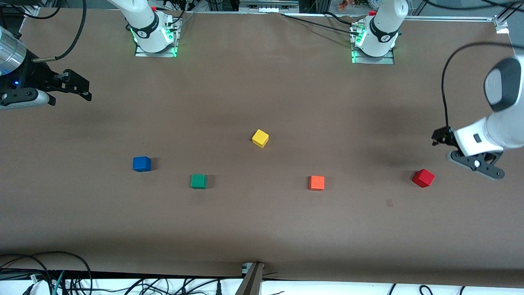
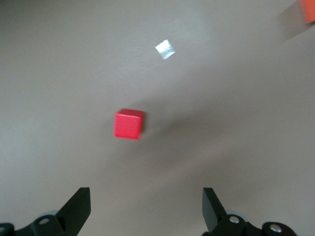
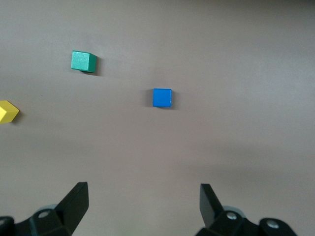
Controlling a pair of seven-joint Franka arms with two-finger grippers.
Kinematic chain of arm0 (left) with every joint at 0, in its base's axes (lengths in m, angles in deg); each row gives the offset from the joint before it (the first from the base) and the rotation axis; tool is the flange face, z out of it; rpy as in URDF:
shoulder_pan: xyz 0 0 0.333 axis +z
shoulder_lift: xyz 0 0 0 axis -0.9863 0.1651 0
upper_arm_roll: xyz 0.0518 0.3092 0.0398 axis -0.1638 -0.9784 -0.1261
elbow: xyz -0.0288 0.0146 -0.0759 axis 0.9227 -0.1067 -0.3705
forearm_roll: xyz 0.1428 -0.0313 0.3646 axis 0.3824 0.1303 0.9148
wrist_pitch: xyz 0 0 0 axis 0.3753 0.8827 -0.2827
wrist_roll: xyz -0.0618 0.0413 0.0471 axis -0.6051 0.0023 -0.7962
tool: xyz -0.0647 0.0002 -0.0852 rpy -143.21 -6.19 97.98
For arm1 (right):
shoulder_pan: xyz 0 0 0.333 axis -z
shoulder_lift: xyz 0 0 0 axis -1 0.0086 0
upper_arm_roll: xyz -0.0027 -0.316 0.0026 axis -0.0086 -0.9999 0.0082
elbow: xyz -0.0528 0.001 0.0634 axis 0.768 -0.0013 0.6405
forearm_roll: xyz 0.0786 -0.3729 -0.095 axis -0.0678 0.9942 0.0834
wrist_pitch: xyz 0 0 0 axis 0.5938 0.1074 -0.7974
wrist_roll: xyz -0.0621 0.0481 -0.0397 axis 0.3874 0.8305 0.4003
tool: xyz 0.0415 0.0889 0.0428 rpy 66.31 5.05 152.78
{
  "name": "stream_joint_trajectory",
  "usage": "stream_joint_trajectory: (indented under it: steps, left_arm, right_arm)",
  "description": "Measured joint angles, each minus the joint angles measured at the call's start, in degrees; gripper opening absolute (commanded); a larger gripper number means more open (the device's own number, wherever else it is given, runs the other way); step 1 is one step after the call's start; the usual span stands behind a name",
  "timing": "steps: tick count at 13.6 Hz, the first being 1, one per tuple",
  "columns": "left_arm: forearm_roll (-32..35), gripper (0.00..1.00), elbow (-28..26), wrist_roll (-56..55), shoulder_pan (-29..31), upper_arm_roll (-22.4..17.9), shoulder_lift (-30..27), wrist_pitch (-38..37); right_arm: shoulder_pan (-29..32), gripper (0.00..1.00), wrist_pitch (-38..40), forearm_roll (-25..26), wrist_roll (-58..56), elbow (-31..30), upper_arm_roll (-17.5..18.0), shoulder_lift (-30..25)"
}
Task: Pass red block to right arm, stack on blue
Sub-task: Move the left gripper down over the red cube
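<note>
left gripper (image 2: pixel 145 209): fingers spread wide, empty, raised over the surface at 3 o'clock | right gripper (image 3: pixel 142 206): fingers spread wide, empty, raised at 9 o'clock

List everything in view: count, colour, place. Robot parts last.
red block: 1, red, on the table toward the left arm's end, apart from the other cubes
orange cube: 1, orange, between the red block and the green cube
yellow cube: 1, yellow, mid-table, farther from the front camera than the other cubes
green cube: 1, green, beside the blue cube
blue cube: 1, blue, toward the right arm's end
table: 1, brown
left gripper: 1, black fingers, open, empty, in the air close to the red block
right gripper: 1, black fingers, open, empty, up at the right arm's end of the table, waiting
</note>
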Motion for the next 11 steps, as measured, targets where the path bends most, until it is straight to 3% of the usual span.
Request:
stream_joint_trajectory:
  steps: [5, 11]
  left_arm:
    - [0.0, 1.00, 0.1, 9.6, 3.7, 0.0, 13.4, 13.4]
    - [-0.1, 1.00, 0.1, 13.2, 5.0, 0.3, 19.1, 16.1]
  right_arm:
    - [0.5, 1.00, 0.0, 0.0, 0.0, 0.0, -1.0, 0.1]
    - [0.6, 1.00, -0.1, 0.0, 0.0, 0.0, -1.5, 0.2]
